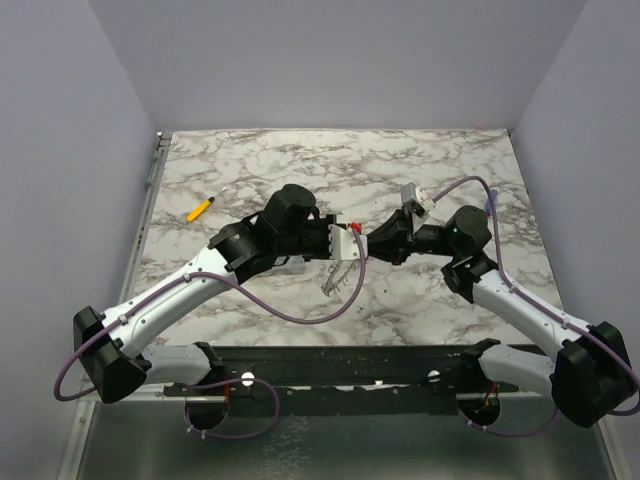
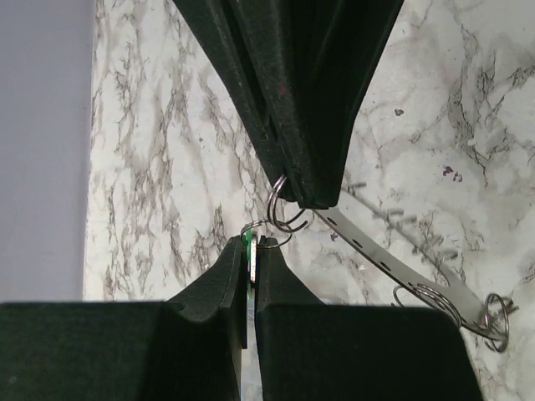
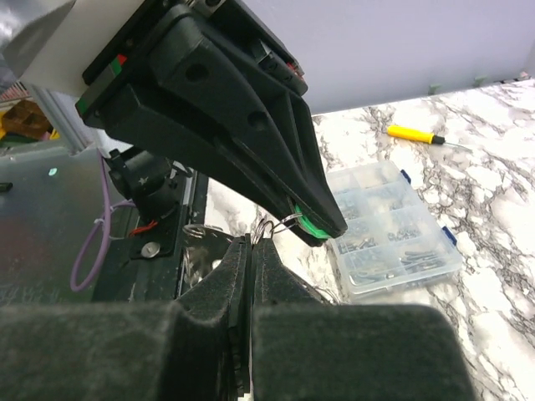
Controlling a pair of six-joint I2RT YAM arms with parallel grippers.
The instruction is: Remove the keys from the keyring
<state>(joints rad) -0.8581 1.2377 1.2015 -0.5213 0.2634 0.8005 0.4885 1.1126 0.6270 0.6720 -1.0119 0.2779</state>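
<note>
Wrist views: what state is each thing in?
Left tool: shut on green key.
Right tool: shut on keyring.
Green key: lifted, linked to keyring.
Keyring: lifted, hanging from right tool.
Box: flat on the table.
Screwdriver: lying on table, untouched.

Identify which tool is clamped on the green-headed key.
The left tool: it is shut on the green-headed key, while the right tool pinches only a bare wire ring.

The green key head point(image 2: 248, 244) is showing only as a sliver — the left gripper point(image 2: 249, 251) is pinching over the rest. A wire ring point(image 2: 282, 213) is sitting partly hidden inside the right gripper point(image 2: 305, 199), while the left one is blocking part of the left edge of the clear box point(image 3: 393, 225).
</note>
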